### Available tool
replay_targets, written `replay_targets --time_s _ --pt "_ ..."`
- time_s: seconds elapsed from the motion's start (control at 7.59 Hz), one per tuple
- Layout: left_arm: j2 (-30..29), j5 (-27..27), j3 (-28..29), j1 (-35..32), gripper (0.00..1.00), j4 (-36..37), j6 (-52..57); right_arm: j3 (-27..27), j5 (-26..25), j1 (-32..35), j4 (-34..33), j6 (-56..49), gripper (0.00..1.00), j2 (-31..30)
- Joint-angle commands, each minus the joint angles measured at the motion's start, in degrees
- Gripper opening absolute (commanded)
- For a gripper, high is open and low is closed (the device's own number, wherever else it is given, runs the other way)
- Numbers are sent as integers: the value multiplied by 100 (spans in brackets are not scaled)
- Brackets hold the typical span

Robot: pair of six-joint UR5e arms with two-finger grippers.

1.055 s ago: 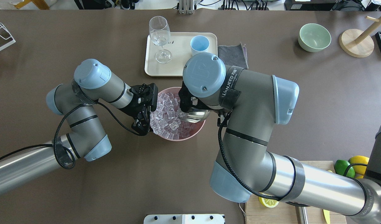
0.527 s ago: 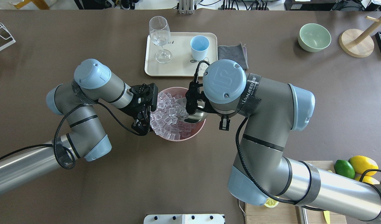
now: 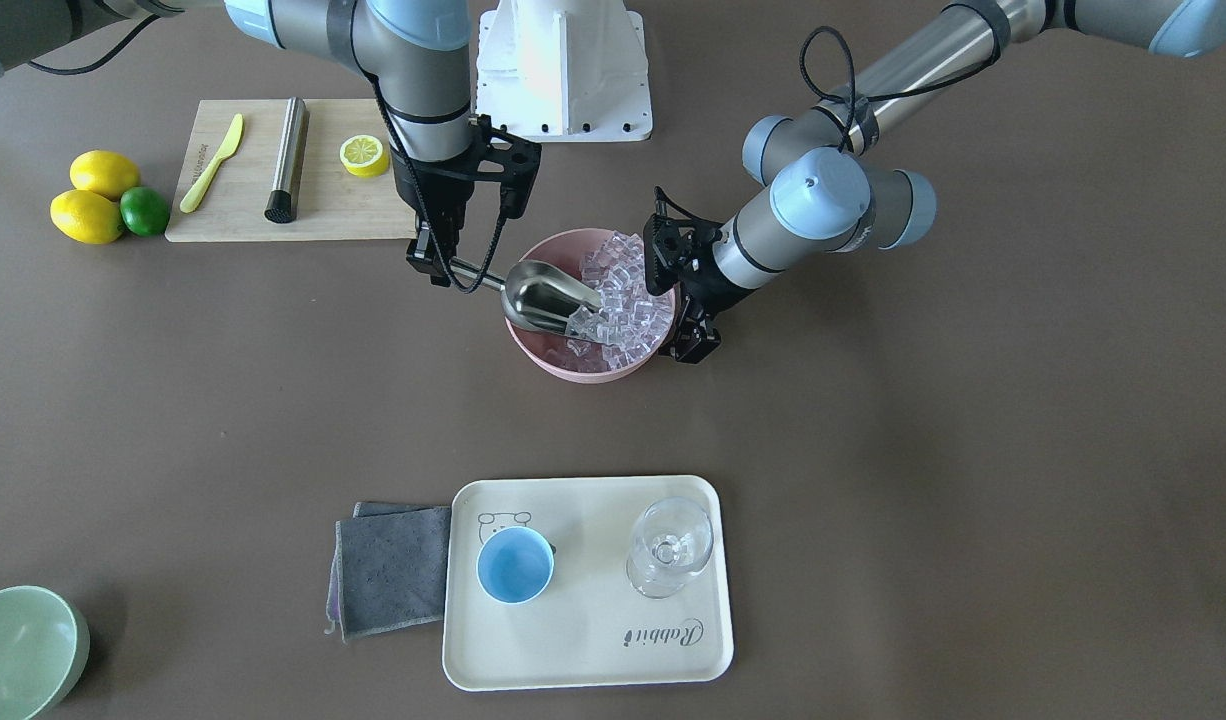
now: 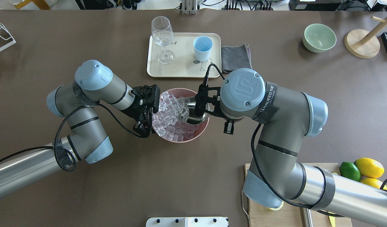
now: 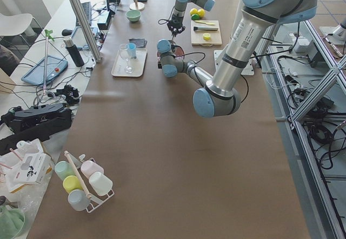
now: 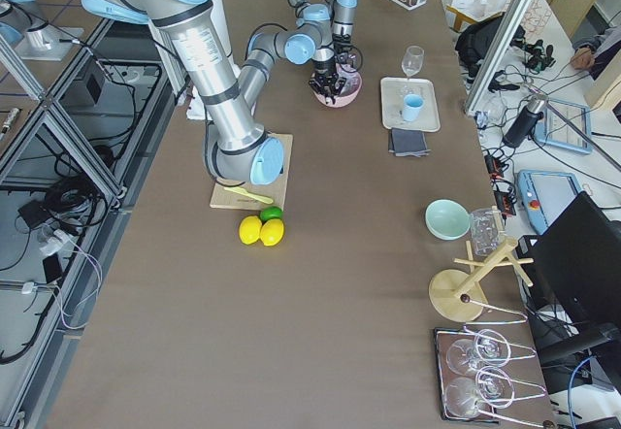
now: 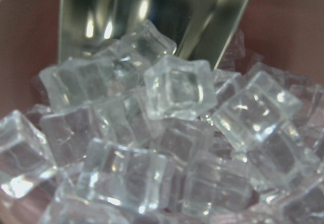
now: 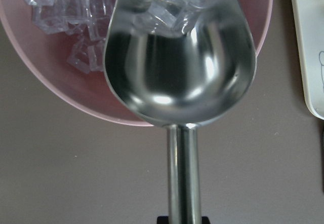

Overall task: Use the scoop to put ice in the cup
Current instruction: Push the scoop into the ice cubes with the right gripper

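Observation:
A pink bowl (image 4: pixel 198 132) in mid-table holds the ice (image 4: pixel 168 118), many clear cubes. My right gripper (image 3: pixel 441 264) is shut on the handle of the steel scoop (image 3: pixel 545 294). The scoop's trough lies inside the bowl, its mouth against the ice, with a few cubes at its lip. The right wrist view shows the trough (image 8: pixel 177 67) mostly bare. My left gripper (image 4: pixel 145 129) is shut on the bowl's left rim. Its wrist view shows ice (image 7: pixel 177 87) close up. The light-blue cup (image 4: pixel 202 47) stands upright and hollow on a cream tray (image 4: pixel 181 67) beyond the bowl.
A stemmed glass (image 4: pixel 162 37) stands on the tray, with a grey cloth (image 4: pixel 236 56) to its right. A pale green bowl (image 4: pixel 319 37) and a wooden stand (image 4: pixel 361 44) are far right. A cutting board (image 3: pixel 243 190) with a rod, knife and lemon half, and whole lemons and a lime (image 3: pixel 103 200), are near my right arm.
My right arm has swung to the right and the scoop has turned its mouth into the ice. The left arm and the bowl have not moved.

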Motion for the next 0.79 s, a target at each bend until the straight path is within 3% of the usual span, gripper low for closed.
replay_targets --time_s 0.0,0.66 --pt "31 -2 0 0 99 -9 0 2 27 -11 888 86 0 -486" --pt "277 -37 -53 -26 99 -228 35 282 527 -3 1173 78 0 -708"
